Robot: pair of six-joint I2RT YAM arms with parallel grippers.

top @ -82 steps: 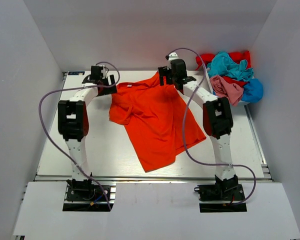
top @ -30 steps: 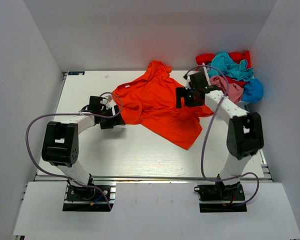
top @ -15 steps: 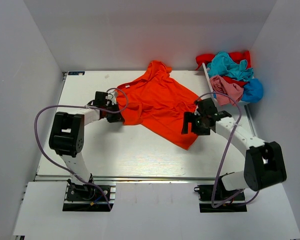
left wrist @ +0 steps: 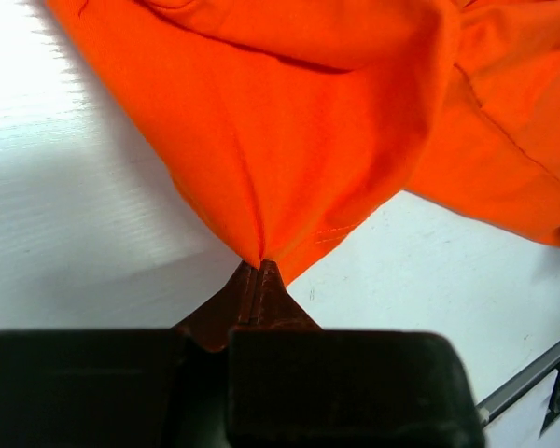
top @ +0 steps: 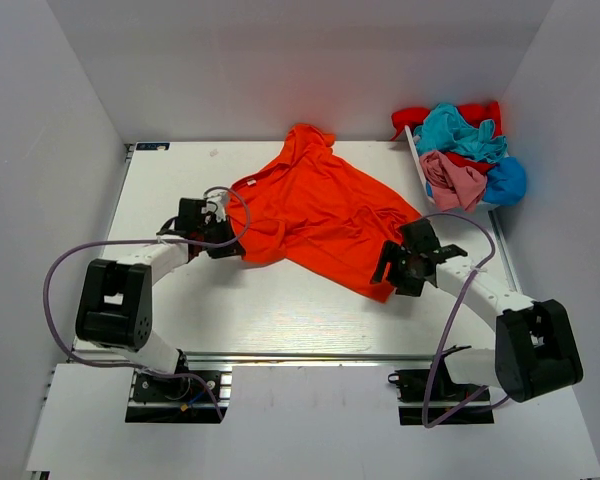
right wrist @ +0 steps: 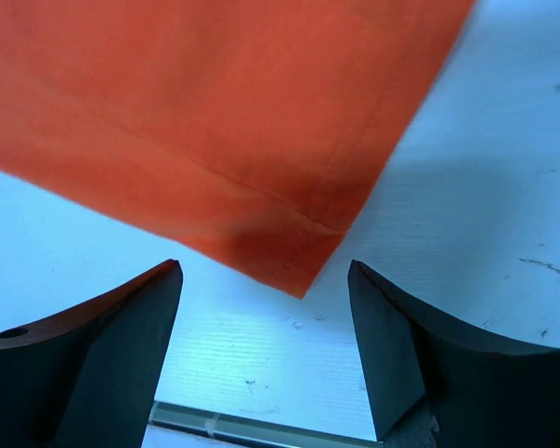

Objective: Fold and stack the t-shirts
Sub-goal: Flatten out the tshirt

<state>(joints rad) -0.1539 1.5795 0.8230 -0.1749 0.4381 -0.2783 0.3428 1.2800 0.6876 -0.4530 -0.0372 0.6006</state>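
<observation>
Both arms reach low over the white table (top: 280, 315), elbows bent outward. The left gripper (left wrist: 259, 273) is pinched tight on the orange shirt (top: 320, 215) at its left edge. The right gripper (right wrist: 263, 271) is spread wide, straddling the near hem corner without gripping it. The shirt lies spread mid-table. Only the top view shows the pile (top: 465, 155) of other shirts at the far right, and the grey walls.

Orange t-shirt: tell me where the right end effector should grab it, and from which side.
Grip the hem corner of the orange t-shirt, the one nearest the right end effector. It lies flat on the table as a single pointed tip between the open fingers. So come in low from the bare-table side, straight toward the tip, probably sliding one finger under the edge.
</observation>
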